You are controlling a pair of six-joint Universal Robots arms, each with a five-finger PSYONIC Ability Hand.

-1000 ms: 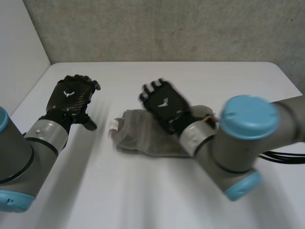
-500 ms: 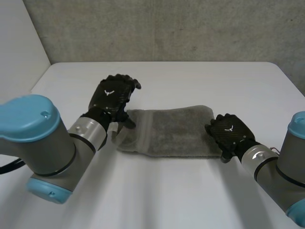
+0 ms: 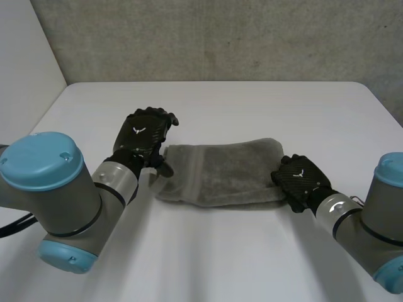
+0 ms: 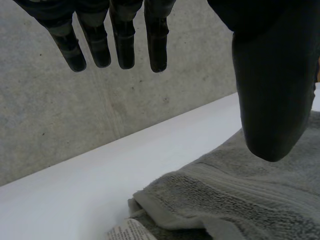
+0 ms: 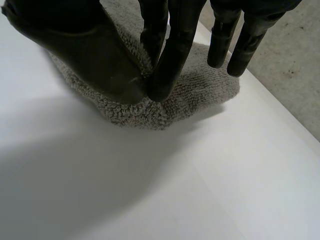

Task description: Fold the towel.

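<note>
A grey towel [image 3: 220, 173] lies folded into a long strip across the middle of the white table [image 3: 252, 107]. My left hand [image 3: 143, 135] hovers at its left end with straight fingers, open. In the left wrist view the thumb [image 4: 267, 75] hangs over the towel [image 4: 240, 200], whose end carries a small white label [image 4: 127, 231]. My right hand [image 3: 301, 179] is at the towel's right end. In the right wrist view its thumb [image 5: 85, 45] and fingers [image 5: 172, 60] pinch the towel's rounded end [image 5: 200, 95] against the table.
A grey concrete wall [image 3: 220, 38] stands behind the table's far edge, and a pale wall [image 3: 22, 69] runs along the left. Bare table stretches in front of the towel and beyond both arms.
My right hand swung from over the towel's middle to its right end and closed its fingers on it. The left hand came in from the far left to the left end.
</note>
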